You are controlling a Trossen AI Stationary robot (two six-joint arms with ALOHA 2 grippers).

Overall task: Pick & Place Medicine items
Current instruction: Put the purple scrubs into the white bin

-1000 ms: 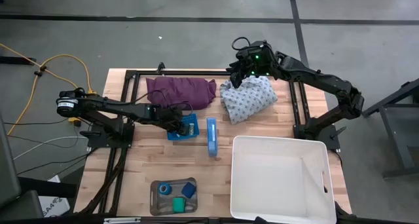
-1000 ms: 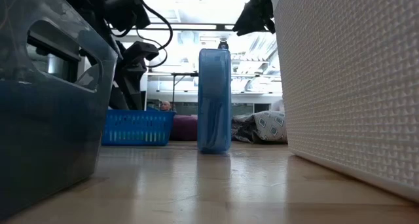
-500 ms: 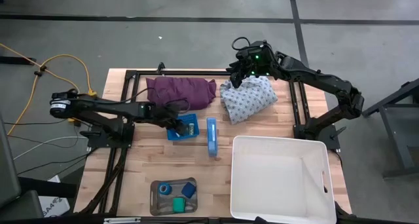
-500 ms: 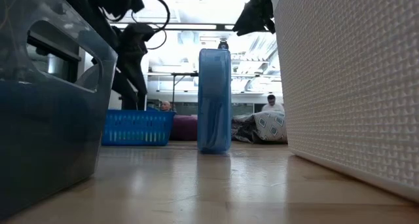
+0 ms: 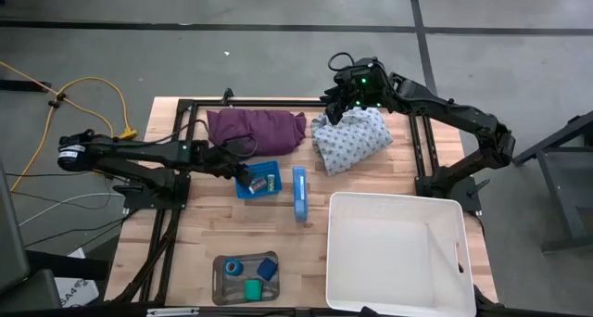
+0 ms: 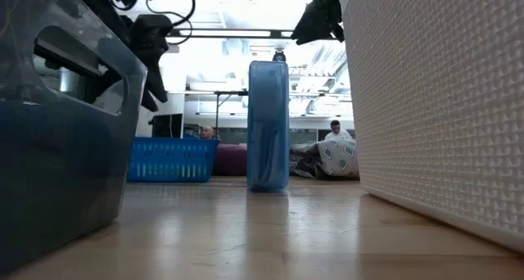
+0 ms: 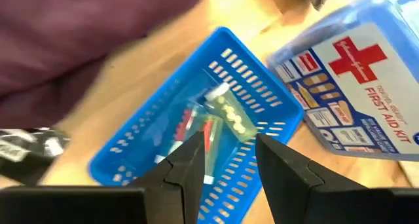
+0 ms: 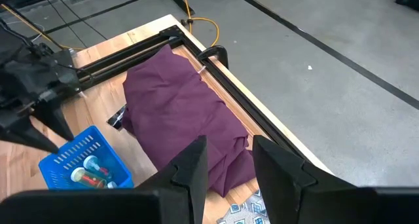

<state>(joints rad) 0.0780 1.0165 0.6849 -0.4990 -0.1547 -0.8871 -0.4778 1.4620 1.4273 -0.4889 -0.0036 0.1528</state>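
Note:
A small blue basket [image 5: 260, 180] on the wooden table holds tiny pale vial-like pieces and a pill strip [image 7: 226, 112]. My left gripper [image 7: 226, 152] hovers open just above the basket's left end [image 5: 243, 172], with nothing between its fingers. A clear tray [image 5: 245, 278] near the front edge holds a blue roll [image 5: 233, 267], a green roll [image 5: 252, 286] and a small blue block [image 5: 268, 268]. My right gripper [image 5: 343, 102] hangs open and empty high over the patterned cloth [image 5: 350, 139] at the back.
A blue first-aid kit box [image 5: 299, 193] stands on edge right of the basket. A big white bin [image 5: 397, 252] fills the front right. A purple cloth [image 5: 255, 129] lies behind the basket. A black frame [image 5: 181, 132] runs along the table's left and back.
My left gripper has risen from the basket and drawn back toward the table's left edge, rolling a little. Its fingers keep the same gap. The basket and its contents stay where they were.

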